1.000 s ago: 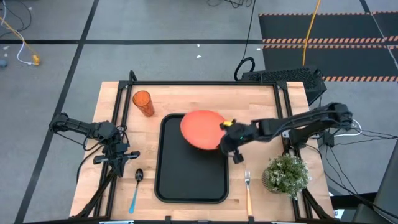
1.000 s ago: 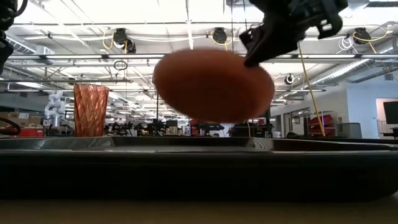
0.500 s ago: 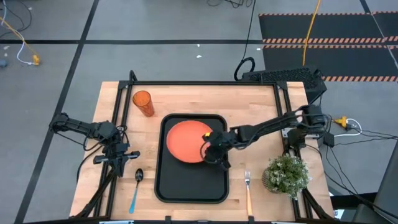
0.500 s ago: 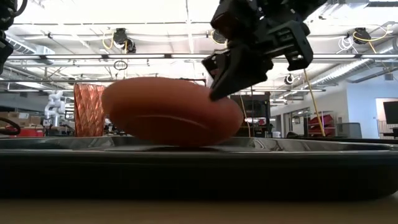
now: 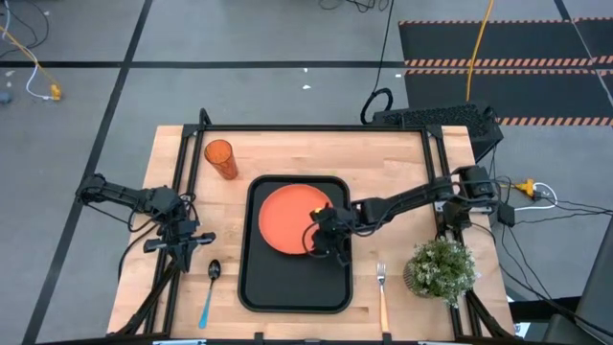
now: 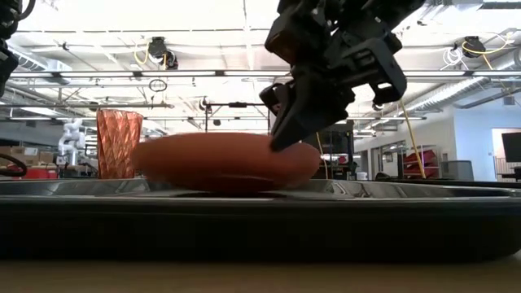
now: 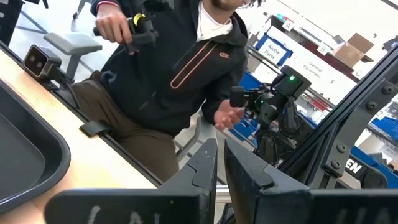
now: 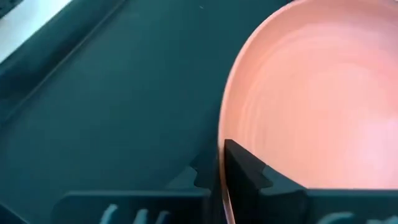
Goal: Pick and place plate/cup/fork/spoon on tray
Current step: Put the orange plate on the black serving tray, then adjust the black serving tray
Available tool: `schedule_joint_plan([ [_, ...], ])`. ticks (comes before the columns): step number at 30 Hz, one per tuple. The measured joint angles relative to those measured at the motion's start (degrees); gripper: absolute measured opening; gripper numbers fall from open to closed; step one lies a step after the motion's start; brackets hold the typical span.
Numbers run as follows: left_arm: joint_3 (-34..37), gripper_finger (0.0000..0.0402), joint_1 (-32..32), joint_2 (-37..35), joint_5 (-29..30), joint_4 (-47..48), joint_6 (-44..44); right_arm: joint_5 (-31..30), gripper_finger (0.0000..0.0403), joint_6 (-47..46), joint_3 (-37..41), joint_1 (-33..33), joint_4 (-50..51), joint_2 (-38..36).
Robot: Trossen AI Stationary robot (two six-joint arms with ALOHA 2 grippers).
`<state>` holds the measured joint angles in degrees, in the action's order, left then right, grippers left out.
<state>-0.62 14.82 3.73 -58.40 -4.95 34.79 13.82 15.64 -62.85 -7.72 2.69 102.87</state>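
Note:
The orange plate (image 5: pixel 292 218) is held over the far half of the black tray (image 5: pixel 287 287), bottom down just above the tray's floor (image 6: pixel 220 161). My right gripper (image 5: pixel 321 244) reaches in from the table's right and is shut on the plate's rim. The orange cup (image 5: pixel 220 158) stands upright on the table beyond the tray's far left corner. Left of the tray lies the blue-handled spoon (image 5: pixel 211 287), and right of it the tan-handled fork (image 5: pixel 382 292), both flat on the wood. My left gripper (image 5: pixel 196 240) waits shut at the table's left edge, holding nothing. My right gripper pinches the plate's rim (image 8: pixel 222 134) on its near right side, one finger (image 8: pixel 249 174) over the plate's inside and the other outside it. The fingers slant down from the table's right. The plate is held nearly level just above the tray floor.
A small potted plant (image 5: pixel 441 266) stands at the table's right edge, close to the fork. The near half of the tray is bare. In the left wrist view a person (image 7: pixel 174 68) sits beyond the table.
My right gripper has carried the plate toward the table's left and down. The plate, first lifted and tilted over the tray's far right part, is now held nearly level just above the tray floor. Over the last half second it only settled flatter.

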Motion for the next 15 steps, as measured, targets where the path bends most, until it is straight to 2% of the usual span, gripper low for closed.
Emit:
schedule_joint_plan([
  [10,0.0,0.0033,0.0,0.0,0.0,0.0,0.2,-0.6,0.0133,-2.4,0.0,-0.6,-4.7,-0.9],
  [15,0.0,0.0033,0.0,0.0,0.0,0.0,0.2,-8.6,0.0171,-3.2,0.0,-0.7,-1.7,-6.0],
])
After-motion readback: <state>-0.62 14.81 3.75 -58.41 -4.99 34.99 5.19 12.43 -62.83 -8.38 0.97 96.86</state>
